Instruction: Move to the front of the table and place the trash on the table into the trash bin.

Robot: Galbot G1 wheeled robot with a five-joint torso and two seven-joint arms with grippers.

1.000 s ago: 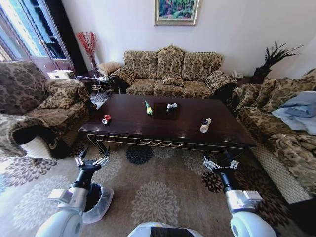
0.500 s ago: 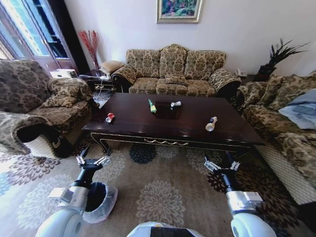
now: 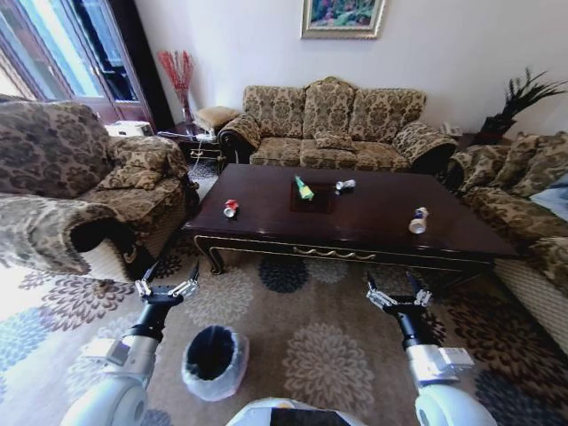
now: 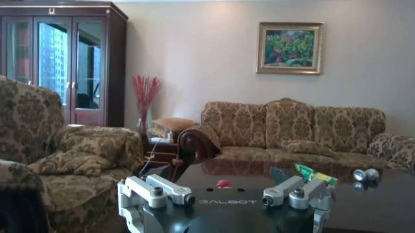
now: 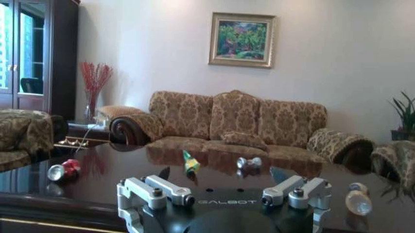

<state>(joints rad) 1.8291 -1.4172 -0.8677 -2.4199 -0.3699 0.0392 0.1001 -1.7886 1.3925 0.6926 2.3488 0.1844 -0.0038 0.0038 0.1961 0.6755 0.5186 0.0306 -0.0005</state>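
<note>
The dark brown table stands ahead of me on the carpet. On it lie a red-and-white can near its left end, a green wrapper and a small silvery bottle toward the middle, and a beige-and-white bottle on the right. The same trash lies in the right wrist view: can, wrapper, silvery bottle, beige bottle. The black trash bin with its whitish liner sits on the carpet just right of my left arm. My left gripper and right gripper hover open and empty, short of the table.
A patterned sofa stands behind the table. An armchair is at the left and another sofa at the right. A floral carpet covers the floor between me and the table.
The whole head view has shifted rightward, so the camera moved. The table now sits more to the right and the bin shows fully beside my left arm. Both grippers stay open.
</note>
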